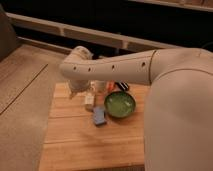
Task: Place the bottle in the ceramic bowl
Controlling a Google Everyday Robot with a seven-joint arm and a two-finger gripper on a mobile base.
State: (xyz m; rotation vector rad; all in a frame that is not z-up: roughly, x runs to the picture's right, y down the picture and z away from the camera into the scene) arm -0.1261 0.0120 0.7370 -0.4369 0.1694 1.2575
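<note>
The green ceramic bowl (120, 104) sits on the wooden table (75, 145), right of centre. The small pale bottle (90, 100) stands upright on the table just left of the bowl. My gripper (81, 93) hangs down from the white arm at the bottle's left side, high above the table and partly hidden by the wrist. I cannot tell if it touches the bottle.
A flat blue-grey pad (99, 115) lies in front of the bottle, next to the bowl. Small items, one white (98, 86), one orange (111, 86) and one dark (122, 86), stand behind the bowl. My large white arm (175, 100) covers the table's right side.
</note>
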